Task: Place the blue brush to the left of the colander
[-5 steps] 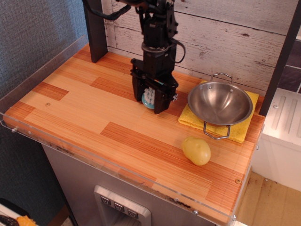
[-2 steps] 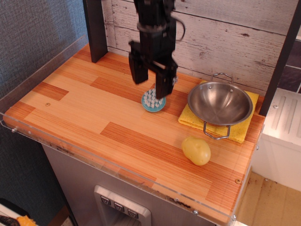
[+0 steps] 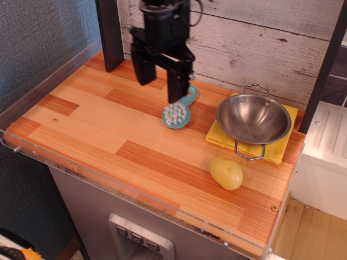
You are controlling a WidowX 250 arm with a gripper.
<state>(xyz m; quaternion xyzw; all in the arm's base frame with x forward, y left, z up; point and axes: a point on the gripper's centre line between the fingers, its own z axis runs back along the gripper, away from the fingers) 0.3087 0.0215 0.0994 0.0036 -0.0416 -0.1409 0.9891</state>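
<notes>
The blue brush (image 3: 177, 114) lies on the wooden tabletop, white bristles up, its teal handle pointing back right. It rests just left of the colander (image 3: 253, 119), a shiny steel bowl with two wire loop handles sitting on a yellow cloth (image 3: 282, 149). My gripper (image 3: 159, 81) hangs above and to the back left of the brush, jaws wide open and empty, clear of the brush.
A yellow potato (image 3: 226, 173) lies in front of the colander. A dark post (image 3: 110, 32) stands at the back left. A clear plastic rim (image 3: 49, 81) lines the table's left and front edges. A white plank wall (image 3: 260, 38) is behind.
My gripper let go of the brush, opened, and rose up and to the left. The brush stays on the table left of the colander.
</notes>
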